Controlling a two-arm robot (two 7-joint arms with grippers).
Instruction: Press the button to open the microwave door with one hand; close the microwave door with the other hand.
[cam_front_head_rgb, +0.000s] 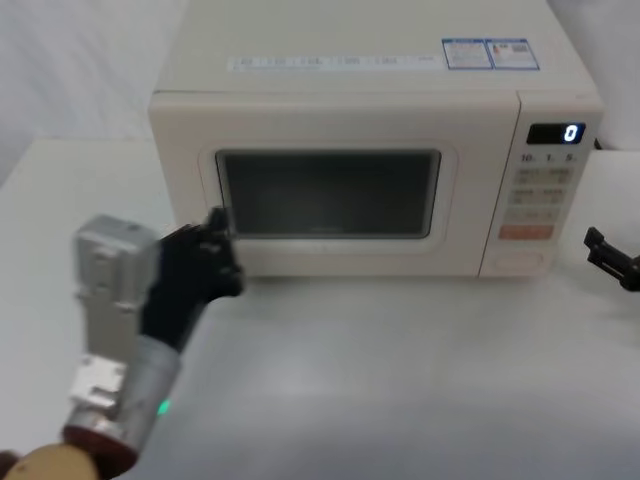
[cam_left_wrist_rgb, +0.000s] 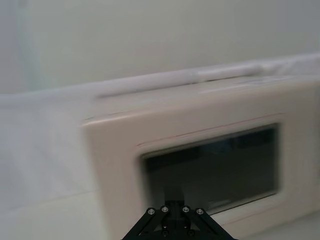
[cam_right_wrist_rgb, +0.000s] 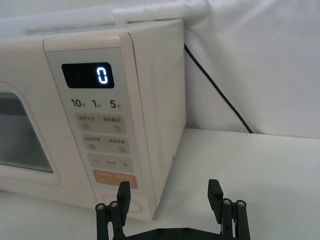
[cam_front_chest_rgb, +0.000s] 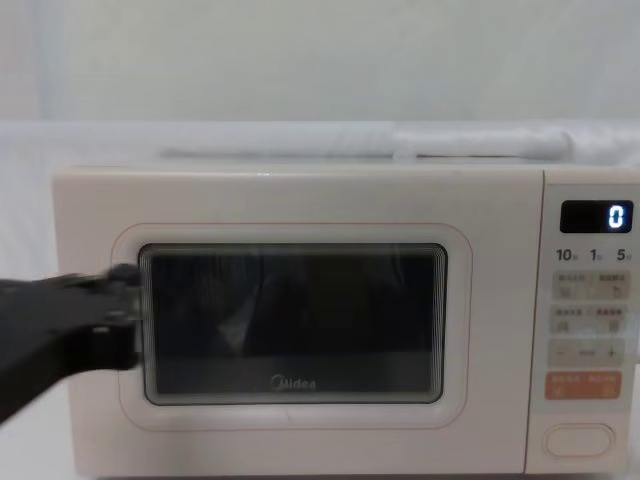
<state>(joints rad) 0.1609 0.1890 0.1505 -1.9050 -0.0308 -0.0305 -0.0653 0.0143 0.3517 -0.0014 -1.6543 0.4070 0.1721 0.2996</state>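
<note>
The left hand (cam_front_head_rgb: 215, 245) reaches forward from a silver arm (cam_front_head_rgb: 115, 300) with a maroon, gold-capped joint, and its black tip is against the left end of the microwave door (cam_front_head_rgb: 330, 190), at the left edge of the dark glass window (cam_front_head_rgb: 328, 192). From the chest view the same left hand (cam_front_chest_rgb: 120, 320) lies over the left border of the window (cam_front_chest_rgb: 292, 322), level with its middle. Whether its fingers are spread or closed cannot be told; it has hold of nothing that shows. The door (cam_front_chest_rgb: 300, 320) sits flush with the front of the cream microwave (cam_front_head_rgb: 370, 60), closed, with the grey Midea logo (cam_front_chest_rgb: 294, 383) to the right of that hand, low on the glass.

Further right is the control panel (cam_front_chest_rgb: 592, 320): a lit display (cam_front_chest_rgb: 596, 216) reading 0, pale pads below it, then the orange rectangular key (cam_front_chest_rgb: 583, 386), and lowest the wide cream oval button (cam_front_chest_rgb: 579, 440).

The right hand (cam_front_head_rgb: 610, 255) hangs apart from the microwave, off its right side above the white tabletop (cam_front_head_rgb: 400, 380). In its wrist view the right hand (cam_right_wrist_rgb: 170, 192) has its two fingers (cam_right_wrist_rgb: 123, 196) spread wide with nothing between them; the button (cam_right_wrist_rgb: 121, 204) is just beyond that one finger, partly hidden by it, low on the panel (cam_right_wrist_rgb: 100, 130). A black power cord (cam_right_wrist_rgb: 215, 87) runs down behind the microwave's side, beyond this hand.
</note>
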